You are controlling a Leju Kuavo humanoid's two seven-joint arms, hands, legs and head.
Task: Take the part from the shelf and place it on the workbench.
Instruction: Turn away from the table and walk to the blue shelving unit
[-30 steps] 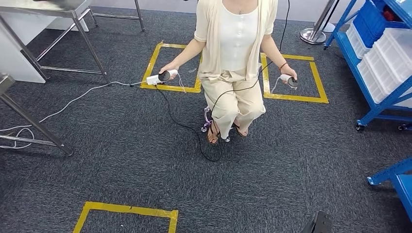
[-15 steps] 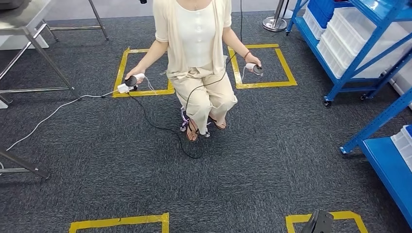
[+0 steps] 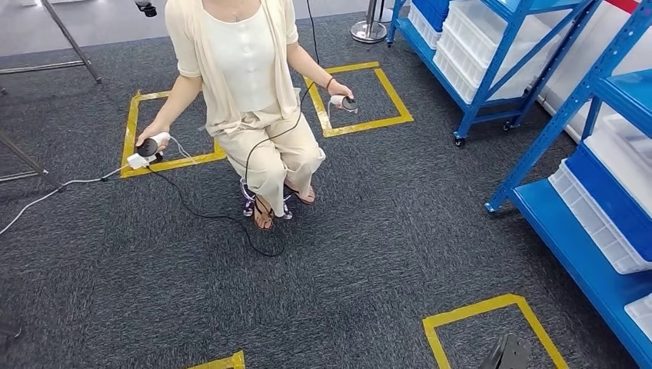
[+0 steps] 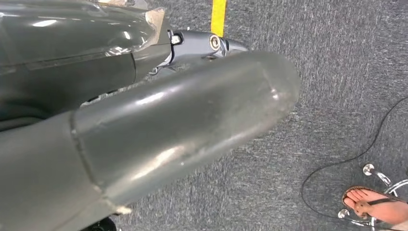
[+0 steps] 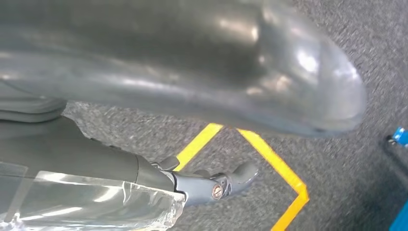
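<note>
We see no part yet; the blue shelf (image 3: 538, 92) with white bins (image 3: 492, 31) stands well ahead of our hanging right hand (image 5: 216, 187), empty with fingers loosely apart; the left hand (image 4: 202, 43) looks likewise. Risk: the seated person (image 3: 246, 92) and floor cable (image 3: 200, 207) could obstruct walking on grey carpet (image 3: 369, 269) with yellow tape squares (image 3: 477, 311).

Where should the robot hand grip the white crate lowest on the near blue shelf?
Probably the long front wall of the white crate, under its rim, coming from the open aisle side of the blue shelf: a blue crate appears to lie over it, closing its top.
</note>
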